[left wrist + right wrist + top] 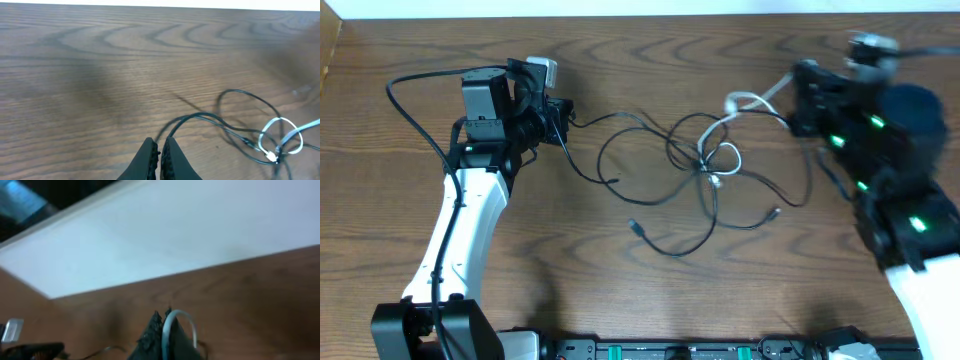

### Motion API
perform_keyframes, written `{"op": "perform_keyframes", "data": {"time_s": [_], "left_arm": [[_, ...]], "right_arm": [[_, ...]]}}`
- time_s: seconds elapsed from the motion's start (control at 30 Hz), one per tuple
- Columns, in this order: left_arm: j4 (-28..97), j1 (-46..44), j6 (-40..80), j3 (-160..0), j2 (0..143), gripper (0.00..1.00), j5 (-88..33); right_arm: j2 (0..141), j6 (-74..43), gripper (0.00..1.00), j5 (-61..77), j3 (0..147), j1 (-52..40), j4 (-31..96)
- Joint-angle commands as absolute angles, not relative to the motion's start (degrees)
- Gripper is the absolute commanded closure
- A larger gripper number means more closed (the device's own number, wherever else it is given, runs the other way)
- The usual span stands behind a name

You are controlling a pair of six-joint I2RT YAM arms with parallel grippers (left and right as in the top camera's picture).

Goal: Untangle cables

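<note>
Pinching a thin black flexible cord [192,116], the left fingers [160,146] are sitting fully closed at the bottom edge of the left wrist view. The cord is emerging from between their tips and curving off toward the lower right of that frame. From there it is running across the brown wood-grain surface [90,75] into the knot [710,160], which is lying near the centre of the overhead view, between the two arms. There several glossy black cords, round in section and limp, are crossing in loose loops, with a small plug end [633,225] trailing toward the lower middle. A short thin white cord [745,99] is looping through the same crossing.

Farther on, toward the upper right of the overhead view, the right fingers [161,322] are also clamped shut, gripping the white cord partway along. In the right wrist view that cord is arching up beside their tips as a smooth pale bow.

The deciding relation is this: the knot is lying to the right of the left fingers and to the left of the right fingers in the overhead frame. Its long axis is running along the line joining them, and the right arm is sitting nearer. Pulling straight apart is likely to tighten the crossing rather than free it.
</note>
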State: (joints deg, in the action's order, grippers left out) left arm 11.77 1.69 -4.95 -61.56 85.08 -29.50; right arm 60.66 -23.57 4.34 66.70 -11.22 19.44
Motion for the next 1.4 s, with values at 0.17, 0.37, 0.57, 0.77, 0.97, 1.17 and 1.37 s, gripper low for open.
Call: {"op": "perform_keyframes", "data": {"time_s": [0.17,0.37,0.57,0.77,0.97,1.17,1.37], "left_arm": [[12.84,1.58,-5.98,-62.08,85.62,0.92,-11.29],[13.26,2.0,-5.93,-62.08,85.62,0.92,4.21],[13.45,6.39,-5.06,-62.08,85.62,0.92,7.38],[15.29,13.72,-1.37,-62.08,85.62,0.92,7.29],[17.15,18.74,-1.32,-62.08,85.62,0.92,7.33],[17.34,24.62,3.88,-62.08,85.62,0.92,8.62],[17.23,31.53,5.32,-62.08,85.62,0.92,8.64]], "right_arm": [[51.46,-18.33,0.99,-5.48,66.98,-5.58,26.33],[51.72,-17.87,0.99,-8.25,66.98,-3.09,29.8],[52.12,-16.47,0.99,-15.73,66.98,-0.64,33.06],[52.14,-15.75,0.99,-17.69,66.98,3.51,36.45],[52.47,-15.77,0.99,-17.72,66.98,6.15,37.78],[54.61,-15.77,0.99,-17.91,66.98,7.97,39.75],[56.95,-15.81,0.99,-17.76,66.98,7.94,39.97]]}}
